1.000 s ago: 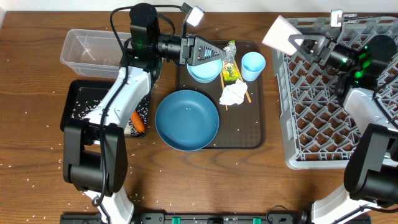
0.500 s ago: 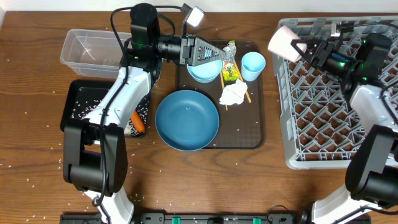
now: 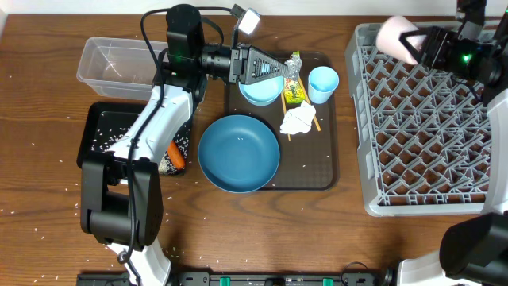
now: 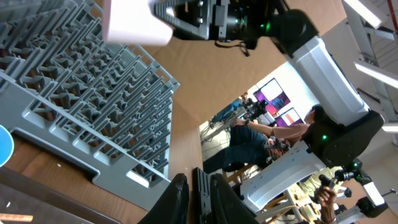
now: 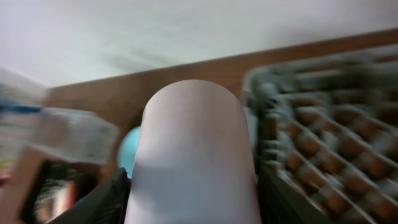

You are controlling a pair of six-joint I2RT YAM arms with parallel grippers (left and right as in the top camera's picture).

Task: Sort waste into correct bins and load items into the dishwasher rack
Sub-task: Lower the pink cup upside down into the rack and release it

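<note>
My right gripper [image 3: 414, 41] is shut on the pink cup [image 3: 394, 35], held on its side above the far left corner of the grey dishwasher rack [image 3: 429, 127]. In the right wrist view the pink cup [image 5: 193, 143] fills the space between the fingers [image 5: 102, 199]. My left gripper [image 3: 268, 70] is shut and empty, hovering over the small light-blue bowl [image 3: 258, 94]. On the brown tray lie the large blue bowl [image 3: 238, 152], light-blue cup [image 3: 323, 83], white tissue [image 3: 298, 117], foil wrapper [image 3: 294, 86] and chopsticks [image 3: 284, 103]. The carrot [image 3: 176, 155] and rice lie in the black tray [image 3: 101, 119].
The clear tub [image 3: 111, 62] stands at the far left, behind the black tray. The brown serving tray [image 3: 329, 163] sits between the bins and the rack. Rice grains are scattered in the black tray. The left wrist view looks across at the rack [image 4: 81, 93].
The right arm has carried the pink cup to the right and toward the far edge, over the rack's corner. The left arm has not moved.
</note>
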